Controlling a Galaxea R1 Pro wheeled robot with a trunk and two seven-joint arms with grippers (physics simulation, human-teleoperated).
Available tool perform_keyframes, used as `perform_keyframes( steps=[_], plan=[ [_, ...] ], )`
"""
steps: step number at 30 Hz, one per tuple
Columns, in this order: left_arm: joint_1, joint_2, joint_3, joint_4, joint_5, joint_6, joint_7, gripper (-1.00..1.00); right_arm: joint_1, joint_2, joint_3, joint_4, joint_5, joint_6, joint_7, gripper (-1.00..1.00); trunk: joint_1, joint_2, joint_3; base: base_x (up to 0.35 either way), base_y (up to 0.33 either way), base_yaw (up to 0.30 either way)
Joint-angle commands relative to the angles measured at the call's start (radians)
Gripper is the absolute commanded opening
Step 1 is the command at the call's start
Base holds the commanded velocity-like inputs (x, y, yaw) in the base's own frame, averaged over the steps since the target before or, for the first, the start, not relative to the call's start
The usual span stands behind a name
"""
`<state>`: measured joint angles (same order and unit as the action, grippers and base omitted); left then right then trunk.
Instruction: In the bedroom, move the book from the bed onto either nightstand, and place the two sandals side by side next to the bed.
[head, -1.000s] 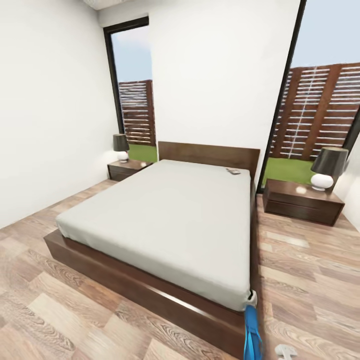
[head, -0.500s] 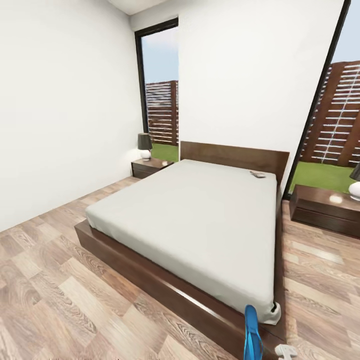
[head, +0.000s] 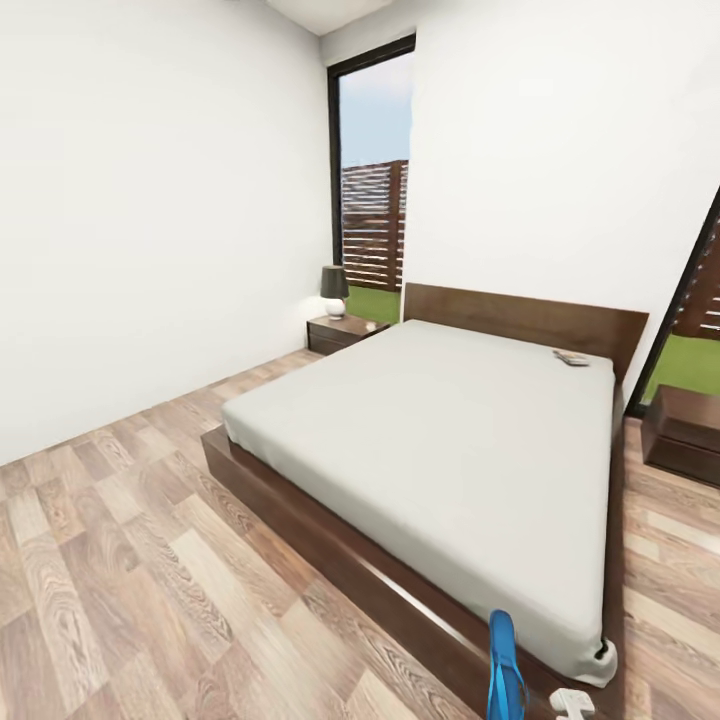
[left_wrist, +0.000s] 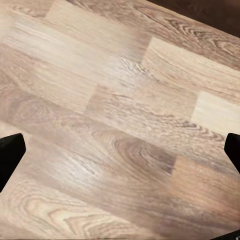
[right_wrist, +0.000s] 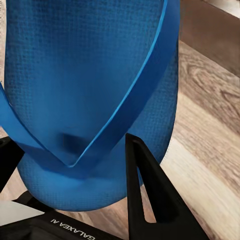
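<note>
- Head view: I see the small thin book (head: 572, 357) on the pale grey mattress of the dark-framed bed (head: 430, 440), near the headboard.
- Left wrist view: my left tool (left_wrist: 120, 147) is spread over the wood-plank floor (left_wrist: 120, 100).
- Right wrist view: my right tool (right_wrist: 75, 165) pinches a bright blue sandal (right_wrist: 90, 75).

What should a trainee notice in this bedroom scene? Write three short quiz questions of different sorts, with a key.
1. True or false: the book lies on the bed, near the headboard.
2. What does the right end effector grip? A) a lamp B) a blue sandal C) a pillow
3. Fill in: the left end effector hangs ___ above the wood floor, holding nothing.

Key: 1 true; 2 B; 3 open.
</note>
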<state>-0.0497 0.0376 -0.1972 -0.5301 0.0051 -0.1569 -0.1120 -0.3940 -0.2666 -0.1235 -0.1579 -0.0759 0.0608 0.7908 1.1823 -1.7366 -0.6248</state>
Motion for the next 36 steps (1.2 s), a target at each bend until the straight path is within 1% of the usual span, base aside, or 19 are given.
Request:
perform_keyframes(
  steps=[1,36],
  plan=[
    [-0.001,0.001,-0.004,0.001,0.000,-0.004,0.000,1.00,0.000,0.000,-0.002,0.000,-0.009,0.007,0.004,-1.00,0.000,0.000,-0.001,0.000,0.000,0.292],
    [-0.001,-0.001,-0.004,0.001,0.001,-0.003,0.000,1.00,0.000,0.000,-0.002,0.001,-0.008,0.007,0.002,-1.00,0.000,0.000,-0.001,0.000,0.000,0.291]
  ],
)
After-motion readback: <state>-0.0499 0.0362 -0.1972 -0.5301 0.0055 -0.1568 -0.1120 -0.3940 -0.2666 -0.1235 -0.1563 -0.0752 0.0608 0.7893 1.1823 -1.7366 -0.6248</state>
